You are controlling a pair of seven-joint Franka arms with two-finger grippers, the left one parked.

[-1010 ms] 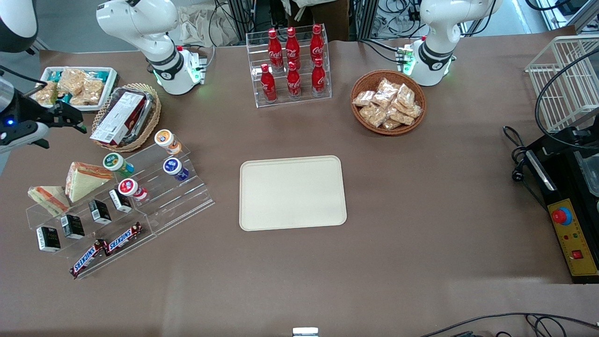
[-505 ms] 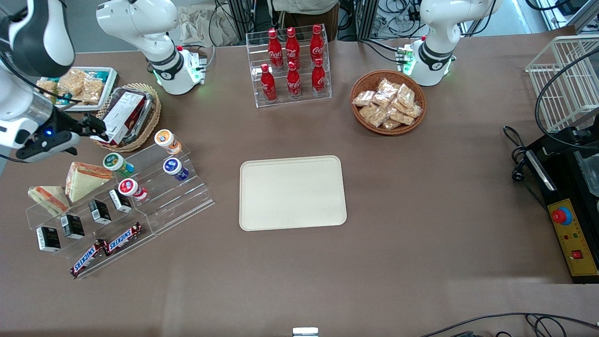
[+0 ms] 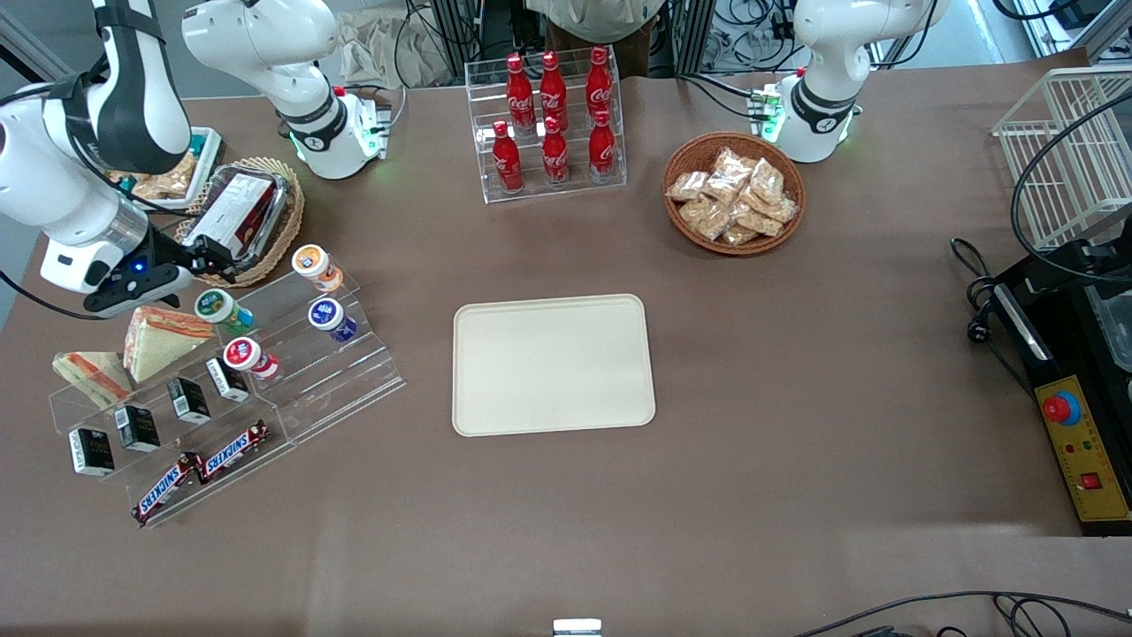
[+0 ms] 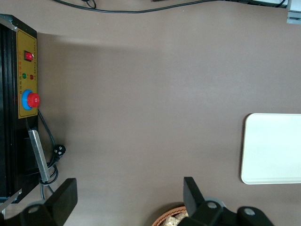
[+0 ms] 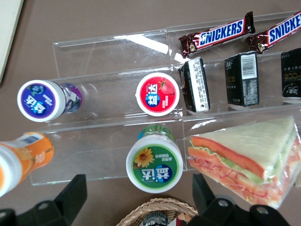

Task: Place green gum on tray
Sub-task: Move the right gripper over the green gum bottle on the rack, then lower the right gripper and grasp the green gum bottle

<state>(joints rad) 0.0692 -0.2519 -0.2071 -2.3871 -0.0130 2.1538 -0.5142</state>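
— Brown table cover [image 3: 796, 372], clear stepped rack [image 3: 301, 372]; where is the green gum [image 5: 154, 163]?

— On the rack's upper step, between the spread jaws of the gripper [image 5: 138, 197], lid out, sunflower and Chinese characters on it.

— Around it?

— Sandwich [image 5: 247, 157] just beside; red-lidded canister [image 5: 158, 93], blue-lidded canister [image 5: 42, 100] one step down; Snickers bars [image 5: 218, 34] lowest. Black boxes' [image 5: 241, 77] print possibly "Force".

— Tray [image 3: 553, 364]?

— Well apart, bare.

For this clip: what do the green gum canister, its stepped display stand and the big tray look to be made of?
Green gum: likely plastic, with a glossy printed lid. Stepped stand: clear acrylic, see-through with bright edge glints. Tray: matte cream, probably plastic or moulded fibre; hard to tell which. The end effector hangs open by the gum, farther from the front camera.
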